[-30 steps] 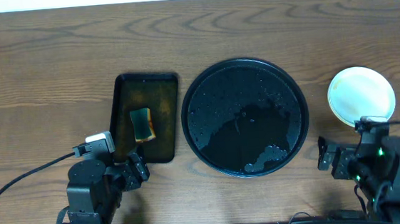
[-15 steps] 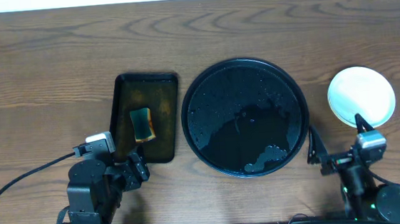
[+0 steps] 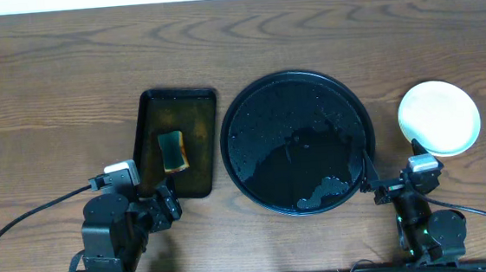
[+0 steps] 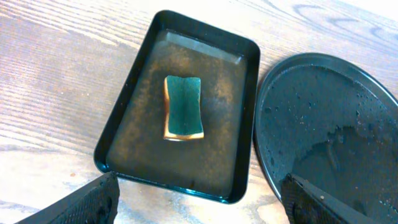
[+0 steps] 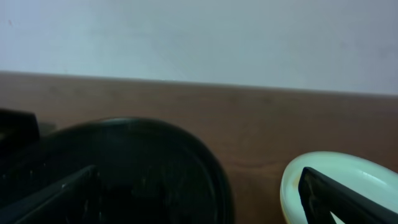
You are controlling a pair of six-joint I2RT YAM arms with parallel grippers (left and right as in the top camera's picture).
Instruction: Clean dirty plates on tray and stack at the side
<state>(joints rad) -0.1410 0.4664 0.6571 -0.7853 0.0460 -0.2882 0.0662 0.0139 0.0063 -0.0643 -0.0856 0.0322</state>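
Plate stack (image 3: 439,118) just beyond right hand (image 3: 393,168), apart

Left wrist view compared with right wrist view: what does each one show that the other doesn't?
Only the left wrist view shows the sponge lying in the small tray. Only the right wrist view shows the pale plate and the wall behind the table. Both show the round tray and the wooden table.
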